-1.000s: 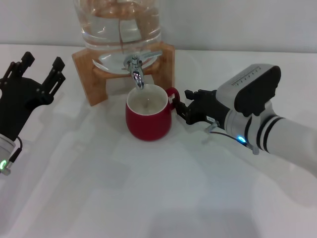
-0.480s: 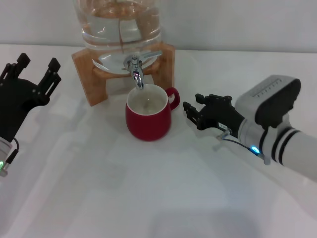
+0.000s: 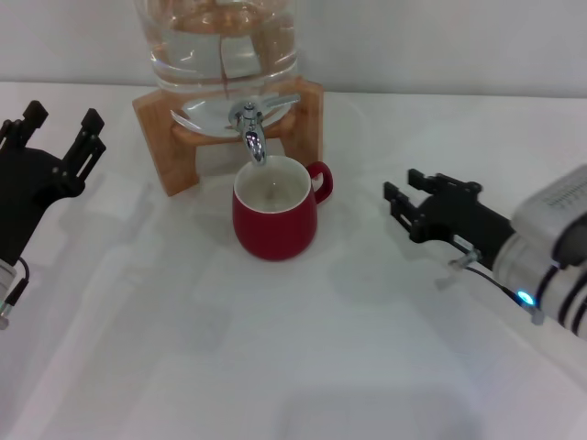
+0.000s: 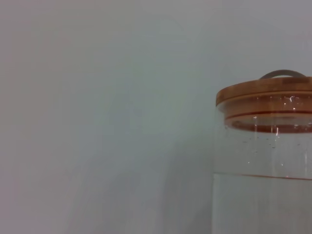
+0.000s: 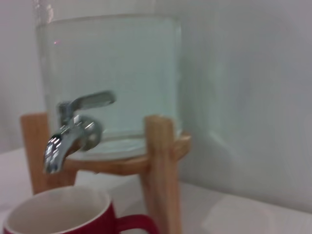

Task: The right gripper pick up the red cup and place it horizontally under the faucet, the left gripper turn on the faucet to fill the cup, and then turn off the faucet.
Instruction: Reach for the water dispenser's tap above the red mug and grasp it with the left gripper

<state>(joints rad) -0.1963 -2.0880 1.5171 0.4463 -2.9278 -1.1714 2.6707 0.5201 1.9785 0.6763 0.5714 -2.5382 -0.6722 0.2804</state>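
Observation:
The red cup [image 3: 275, 218] stands upright on the white table directly under the chrome faucet [image 3: 251, 126], its handle pointing right; the right wrist view also shows the cup [image 5: 68, 213] below the faucet [image 5: 73, 129]. My right gripper [image 3: 408, 197] hovers half open to the right of the cup, clear of the handle, holding nothing. My left gripper [image 3: 57, 128] is open at the far left, level with the jar's wooden stand [image 3: 170, 128] and apart from it. The faucet's lever points right.
The glass water jar [image 3: 220, 41] sits on the wooden stand at the back centre. In the left wrist view only the jar's wooden lid [image 4: 265, 100] and upper glass show against a plain wall.
My right gripper has moved away from the cup handle and pulled back to the right. The left gripper has drifted slightly left. The cup stays under the faucet.

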